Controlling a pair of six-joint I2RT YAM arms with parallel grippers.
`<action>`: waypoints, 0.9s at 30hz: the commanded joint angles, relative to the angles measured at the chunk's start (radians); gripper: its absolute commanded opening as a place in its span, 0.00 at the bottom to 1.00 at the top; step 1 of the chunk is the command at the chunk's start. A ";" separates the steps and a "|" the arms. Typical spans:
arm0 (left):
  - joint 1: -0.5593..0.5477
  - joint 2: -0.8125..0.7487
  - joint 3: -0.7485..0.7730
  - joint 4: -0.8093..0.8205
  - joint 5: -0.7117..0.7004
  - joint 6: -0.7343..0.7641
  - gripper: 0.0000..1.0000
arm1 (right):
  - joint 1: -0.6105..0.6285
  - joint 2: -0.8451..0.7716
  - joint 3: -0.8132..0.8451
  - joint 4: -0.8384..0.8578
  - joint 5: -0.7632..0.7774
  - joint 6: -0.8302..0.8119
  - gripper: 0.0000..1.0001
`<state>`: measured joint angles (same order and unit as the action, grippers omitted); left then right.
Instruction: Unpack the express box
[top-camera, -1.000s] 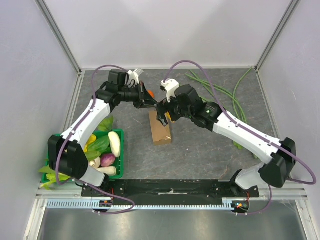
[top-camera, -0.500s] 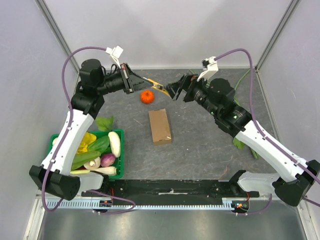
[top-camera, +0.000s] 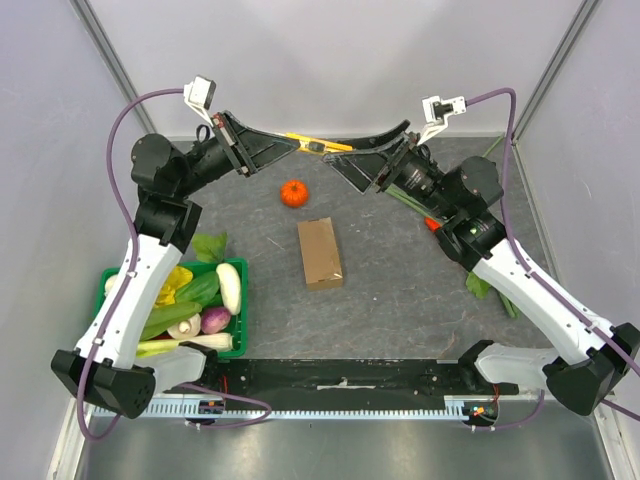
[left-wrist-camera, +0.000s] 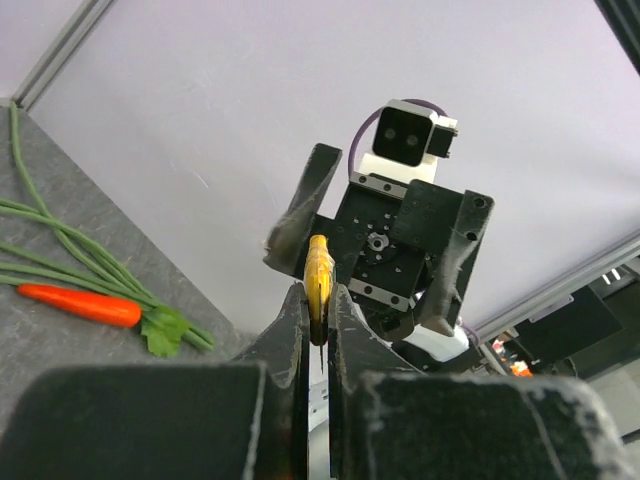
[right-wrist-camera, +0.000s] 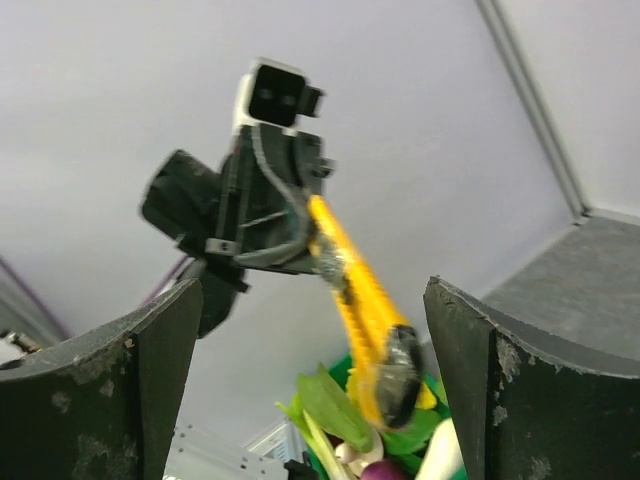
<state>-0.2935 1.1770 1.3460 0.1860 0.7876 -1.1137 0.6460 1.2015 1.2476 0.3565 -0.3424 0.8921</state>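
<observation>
Pale lilac walls (top-camera: 350, 60), grey mottled tabletop (top-camera: 400, 290), aluminium corner posts (top-camera: 117, 72)

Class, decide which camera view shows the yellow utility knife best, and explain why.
Right wrist: the yellow utility knife appears lengthwise and large, though slightly blurred. Left wrist sees only its thin edge; top external shows it small and distant.

Left pincer (top-camera: 293, 147) tight (right pincer (top-camera: 346, 157) wide)

Green crate (top-camera: 243, 305), lower left of the top view, filled with mixed vegetables: a white aubergine (top-camera: 229, 287), a purple onion (top-camera: 215, 320), cucumbers and leafy greens spilling over its left edge. Orange pumpkin (top-camera: 293, 193) lies alone on the grey table at upper centre, with a yellow utility knife (top-camera: 318, 146) raised above it. Long green beans (left-wrist-camera: 90, 265) and a carrot (left-wrist-camera: 80, 304) lie close together on the table at upper right.
</observation>
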 joint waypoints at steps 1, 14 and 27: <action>0.001 -0.022 -0.039 0.158 -0.021 -0.115 0.02 | 0.003 0.003 0.004 0.179 -0.122 0.082 0.97; -0.016 -0.109 -0.237 0.461 -0.090 -0.071 0.02 | 0.040 0.090 0.099 0.148 -0.202 0.107 0.76; -0.032 -0.158 -0.373 0.627 -0.143 -0.046 0.02 | 0.053 0.119 0.141 0.134 -0.184 0.100 0.50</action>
<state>-0.3164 1.0355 0.9997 0.7017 0.6792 -1.1976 0.6922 1.3109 1.3262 0.4679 -0.5179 0.9882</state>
